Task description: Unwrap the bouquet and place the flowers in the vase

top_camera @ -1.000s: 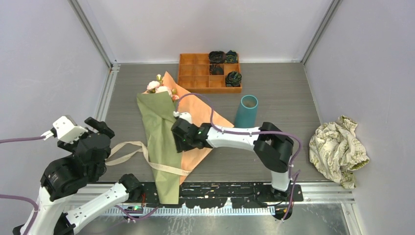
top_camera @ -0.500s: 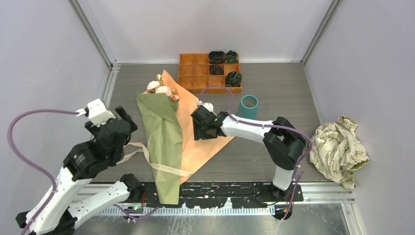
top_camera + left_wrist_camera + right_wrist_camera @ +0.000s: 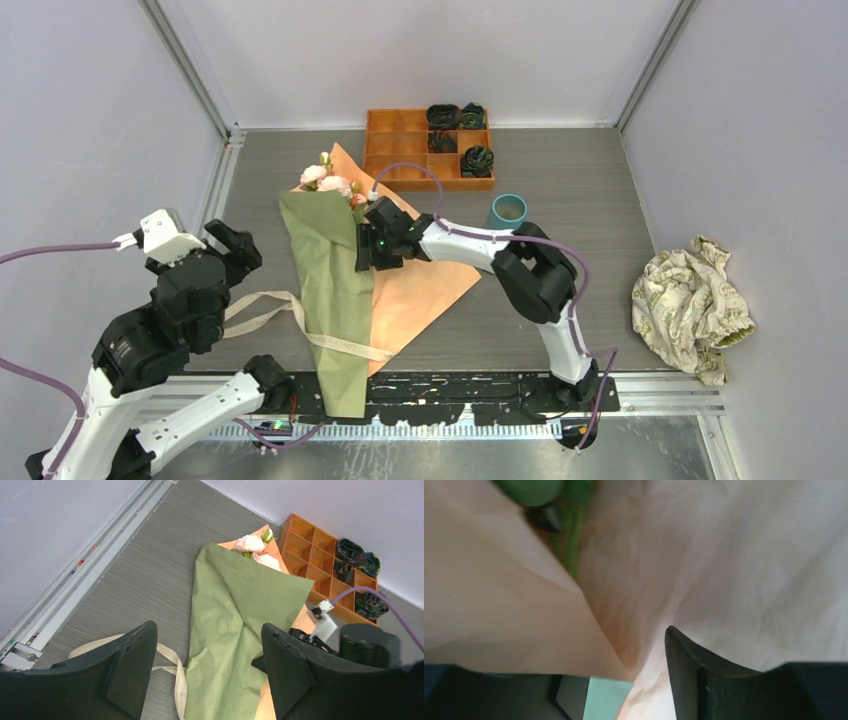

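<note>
Bouquet (image 3: 335,290) flat on table (image 3: 580,300), flowers (image 3: 325,180) at its far end, still in the paper. Left gripper (image 3: 208,627) above its near left, fingers spread, nothing held. Right gripper (image 3: 368,250) at the paper's right edge, grip unclear; vase (image 3: 507,211) upright further right, apart.

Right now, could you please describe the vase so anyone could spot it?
Find the orange compartmented wooden tray at the grey table's far edge. In front of its right end stands the tall matte teal cylindrical vase, upright and open-topped, the only smooth tube.
</note>
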You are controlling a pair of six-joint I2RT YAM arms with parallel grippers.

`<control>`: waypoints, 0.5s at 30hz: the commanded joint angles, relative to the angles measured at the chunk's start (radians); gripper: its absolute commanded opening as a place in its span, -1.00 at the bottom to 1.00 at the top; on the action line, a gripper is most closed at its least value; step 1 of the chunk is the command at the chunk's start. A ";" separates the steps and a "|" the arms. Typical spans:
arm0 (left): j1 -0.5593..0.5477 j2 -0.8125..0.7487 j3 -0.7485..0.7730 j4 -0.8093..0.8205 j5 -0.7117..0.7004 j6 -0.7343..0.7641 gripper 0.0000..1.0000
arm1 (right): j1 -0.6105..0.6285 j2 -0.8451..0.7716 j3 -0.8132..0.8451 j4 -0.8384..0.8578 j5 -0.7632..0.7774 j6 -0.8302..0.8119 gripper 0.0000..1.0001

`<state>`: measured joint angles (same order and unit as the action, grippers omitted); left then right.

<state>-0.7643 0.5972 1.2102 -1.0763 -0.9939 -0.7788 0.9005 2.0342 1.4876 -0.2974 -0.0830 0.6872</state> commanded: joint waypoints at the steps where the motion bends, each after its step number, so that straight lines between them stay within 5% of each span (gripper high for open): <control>1: 0.002 -0.004 0.013 -0.008 -0.023 0.007 0.53 | -0.016 0.064 0.054 0.083 -0.120 0.036 0.04; 4: 0.002 -0.005 0.014 -0.012 -0.026 0.009 0.53 | -0.018 0.080 0.062 0.163 -0.206 0.045 -0.54; 6: 0.002 -0.007 0.019 -0.017 -0.025 0.009 0.53 | -0.016 0.071 0.057 0.231 -0.264 0.067 -0.70; 15: 0.001 -0.034 0.047 -0.025 -0.031 0.019 0.52 | 0.037 0.069 0.128 0.441 -0.441 0.180 -0.89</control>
<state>-0.7643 0.5861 1.2160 -1.1065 -0.9955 -0.7757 0.9035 2.1418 1.5120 -0.0200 -0.3973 0.7944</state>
